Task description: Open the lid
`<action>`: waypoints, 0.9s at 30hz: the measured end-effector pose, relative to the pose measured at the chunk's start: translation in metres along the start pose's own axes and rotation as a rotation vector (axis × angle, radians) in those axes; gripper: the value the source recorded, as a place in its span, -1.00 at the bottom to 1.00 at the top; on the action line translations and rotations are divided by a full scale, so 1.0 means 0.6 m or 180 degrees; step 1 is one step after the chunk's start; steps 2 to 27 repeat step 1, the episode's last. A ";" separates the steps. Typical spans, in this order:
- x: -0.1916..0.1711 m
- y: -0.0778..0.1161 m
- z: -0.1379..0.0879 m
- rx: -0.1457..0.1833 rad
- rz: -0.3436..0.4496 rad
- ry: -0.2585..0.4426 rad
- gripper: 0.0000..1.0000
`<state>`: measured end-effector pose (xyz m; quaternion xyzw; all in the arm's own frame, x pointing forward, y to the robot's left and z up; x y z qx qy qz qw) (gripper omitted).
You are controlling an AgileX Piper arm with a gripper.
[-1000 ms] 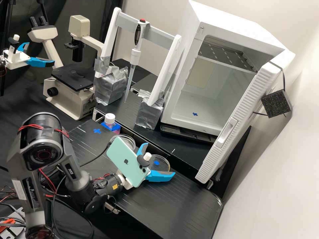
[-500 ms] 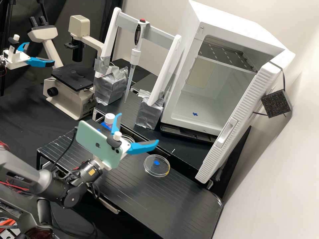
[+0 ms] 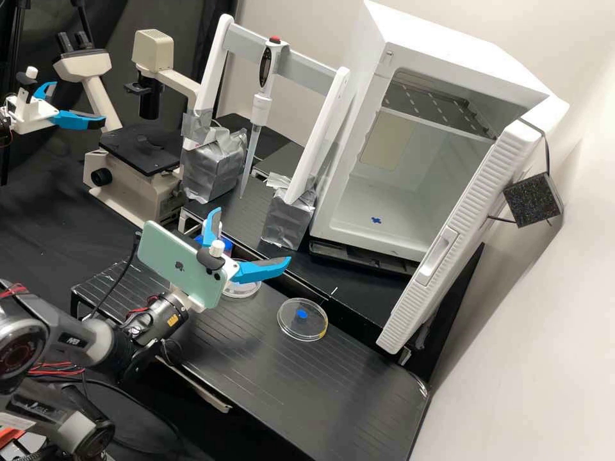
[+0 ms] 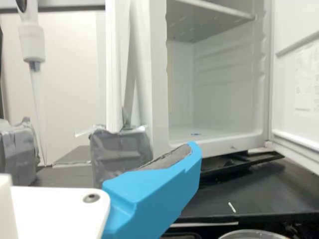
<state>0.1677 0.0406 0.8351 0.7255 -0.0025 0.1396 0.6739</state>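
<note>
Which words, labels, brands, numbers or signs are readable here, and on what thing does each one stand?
No word or number is clear enough to quote.
Arm: lettering too small to read.
Yellow label on the arm: too small.
Phone: a logo.
Sheet on the cabinet door: print too faint.

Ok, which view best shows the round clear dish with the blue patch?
The high view: the clear dish lies unblocked there, its full outline and the blue patch visible. The wrist view has an arc of its rim, cut off by the picture's edge.
</note>
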 end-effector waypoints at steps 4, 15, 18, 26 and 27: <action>0.001 -0.001 0.002 0.0003 -0.0005 -0.0020 1.00; 0.001 -0.001 0.002 0.0003 -0.0005 -0.0020 1.00; 0.001 -0.001 0.002 0.0003 -0.0005 -0.0020 1.00; 0.001 -0.001 0.002 0.0003 -0.0005 -0.0020 1.00; 0.001 -0.001 0.002 0.0003 -0.0005 -0.0020 1.00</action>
